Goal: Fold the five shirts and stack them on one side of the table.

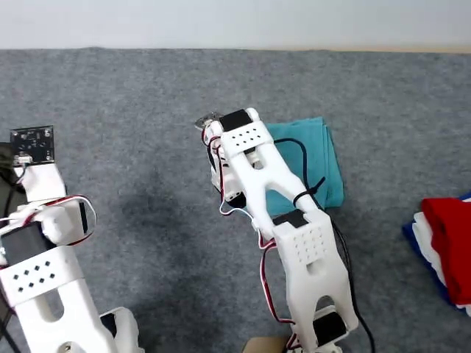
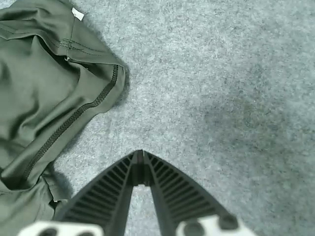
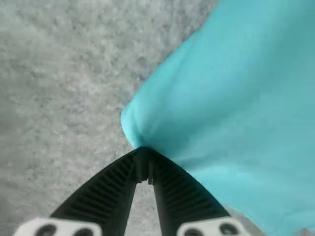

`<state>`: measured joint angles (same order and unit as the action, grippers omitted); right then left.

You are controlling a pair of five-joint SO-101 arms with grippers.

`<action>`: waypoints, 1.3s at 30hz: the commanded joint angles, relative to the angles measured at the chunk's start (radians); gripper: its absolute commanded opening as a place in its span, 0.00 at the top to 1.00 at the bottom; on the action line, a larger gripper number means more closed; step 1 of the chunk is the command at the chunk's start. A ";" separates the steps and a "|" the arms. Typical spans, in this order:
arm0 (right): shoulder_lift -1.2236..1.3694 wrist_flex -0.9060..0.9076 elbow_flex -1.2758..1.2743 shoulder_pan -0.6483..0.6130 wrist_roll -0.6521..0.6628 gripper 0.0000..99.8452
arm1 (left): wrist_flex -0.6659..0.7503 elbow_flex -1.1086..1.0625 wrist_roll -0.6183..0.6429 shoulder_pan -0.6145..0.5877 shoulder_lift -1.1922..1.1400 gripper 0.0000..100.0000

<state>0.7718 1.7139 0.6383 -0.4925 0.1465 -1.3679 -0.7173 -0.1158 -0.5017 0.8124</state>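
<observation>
Stacked at table edge: shirt stack point(image 1: 445, 246) | clamped shut on folded teal shirt point(image 3: 231, 113): right gripper point(image 3: 143, 156) | left unfolded: green shirt point(image 2: 44, 88) | closed, empty: left gripper point(image 2: 142, 160)

The bench point(image 1: 132, 110) is speckled grey. The turquoise shirt point(image 1: 313, 158) is plain; the olive-green shirt point(image 2: 39, 98) has black stitched seams. The shirt stack point(image 1: 449, 235) shows red over white and blue. The left end effector point(image 2: 142, 160) and right end effector point(image 3: 143, 155) are ribbed black.
</observation>
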 commanded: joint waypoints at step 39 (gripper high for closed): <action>0.054 -0.183 0.008 0.430 -0.170 0.99 | -0.107 0.005 -0.006 -0.006 0.017 1.00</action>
<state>0.8101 1.5957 0.6383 -0.0813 -0.0345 -1.4722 -0.7173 -0.1158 -0.5017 0.8155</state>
